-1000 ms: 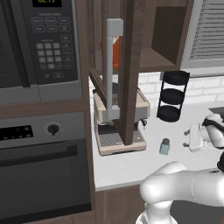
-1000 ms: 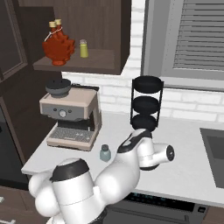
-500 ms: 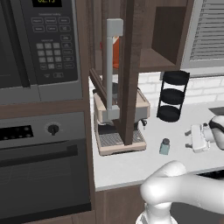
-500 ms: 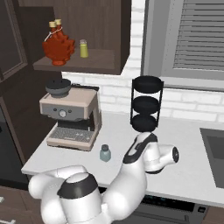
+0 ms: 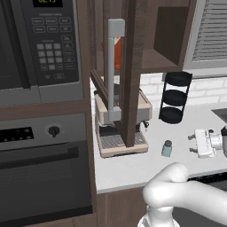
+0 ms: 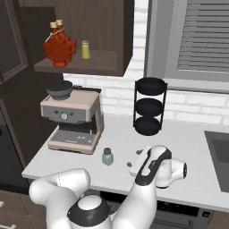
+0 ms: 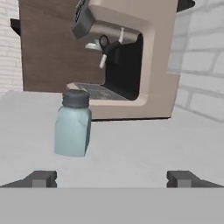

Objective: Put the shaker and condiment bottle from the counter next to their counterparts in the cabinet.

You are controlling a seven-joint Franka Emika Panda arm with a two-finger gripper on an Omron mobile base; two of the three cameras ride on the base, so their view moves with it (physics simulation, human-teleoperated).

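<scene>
While my gripper [image 7: 112, 178] hangs low over the counter [image 6: 223, 181] with its jaws spread wide and nothing between them, the shaker [image 7: 73, 123] stands upright just ahead of me, a little off toward one fingertip rather than centred in the gap. From the base cameras I see it on the white top near the front of the espresso machine [image 6: 74, 120], apart from it, with my hand to its right. I judge it to be very light and rigid, a small translucent body under a dark cap, so it should need only a modest squeeze; the smooth sides look slippery, and being so small and light it could tip or skate away if one finger touches before the other. I would take it across the body, below the cap, where the sides look flattest, and line it up midway between the fingers first. The condiment bottle [image 6: 59, 46] already stands on the shelf of the open cabinet [image 6: 85, 68], beside what seems to be a second leaf bottle; I cannot separate the two clearly. A small yellow shaker [image 6: 85, 49] stands near them, and that, I judge, is the neighbour mine should join. The black tiered rack [image 6: 150, 106] stands clear of my path.
</scene>
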